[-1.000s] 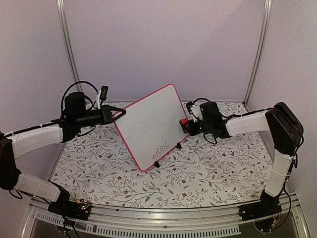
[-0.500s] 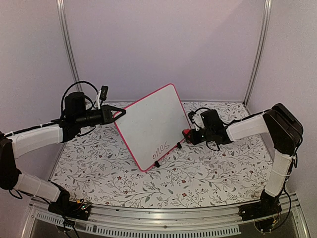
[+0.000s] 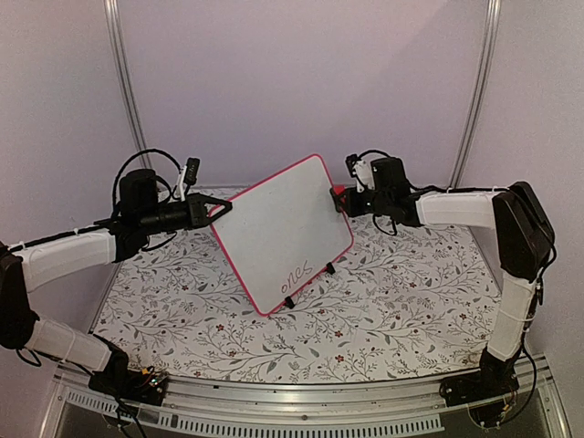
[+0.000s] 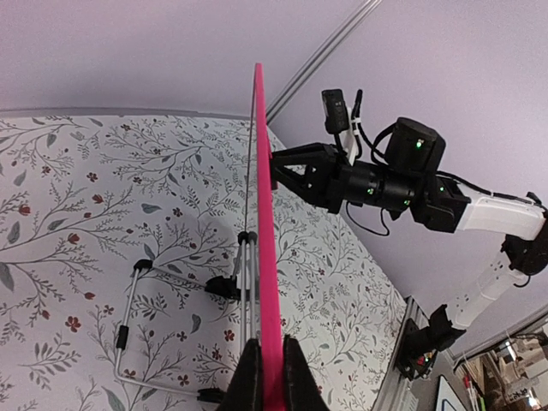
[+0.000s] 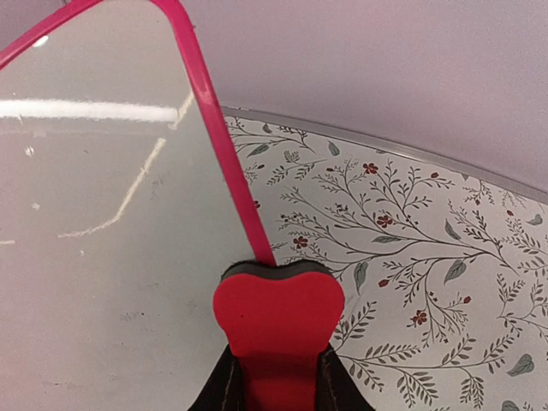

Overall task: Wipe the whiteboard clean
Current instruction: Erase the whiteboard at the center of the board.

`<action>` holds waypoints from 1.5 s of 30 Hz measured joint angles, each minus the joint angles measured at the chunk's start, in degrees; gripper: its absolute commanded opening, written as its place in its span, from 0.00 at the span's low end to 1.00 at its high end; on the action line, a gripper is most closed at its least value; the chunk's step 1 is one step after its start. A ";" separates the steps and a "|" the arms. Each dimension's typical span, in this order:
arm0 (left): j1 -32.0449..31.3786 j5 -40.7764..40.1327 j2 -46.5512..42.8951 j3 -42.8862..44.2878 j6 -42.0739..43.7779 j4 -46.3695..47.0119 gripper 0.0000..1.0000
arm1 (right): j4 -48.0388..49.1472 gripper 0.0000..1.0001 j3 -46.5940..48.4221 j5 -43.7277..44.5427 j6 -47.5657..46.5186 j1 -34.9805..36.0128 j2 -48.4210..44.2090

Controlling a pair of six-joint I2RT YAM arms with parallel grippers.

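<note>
Pink-framed whiteboard (image 3: 278,233) stands tilted mid-table, left gripper (image 3: 223,208) clamped on its left edge, right gripper (image 3: 342,201) clutching a red eraser (image 5: 276,312) at its far right edge; dark writing (image 3: 297,272) near its bottom is unwiped.

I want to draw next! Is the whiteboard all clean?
Not clean. The whiteboard has dark handwriting near its lower corner; the red eraser is at its upper right edge.

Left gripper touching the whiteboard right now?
Touching. Left wrist view: the left gripper has its jaws closed on the pink frame edge of the whiteboard.
</note>
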 measured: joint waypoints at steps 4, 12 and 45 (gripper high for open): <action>0.00 -0.09 0.00 0.00 -0.17 -0.02 0.00 | 0.13 0.22 -0.66 -0.94 -0.04 0.02 0.28; 0.00 -0.76 0.17 0.00 -1.25 -0.02 0.00 | 4.94 0.22 -10.56 -0.76 0.22 1.68 0.28; 0.04 -1.92 0.35 0.00 -1.79 0.02 0.00 | 6.10 0.22 -10.21 2.14 -0.98 11.15 -0.70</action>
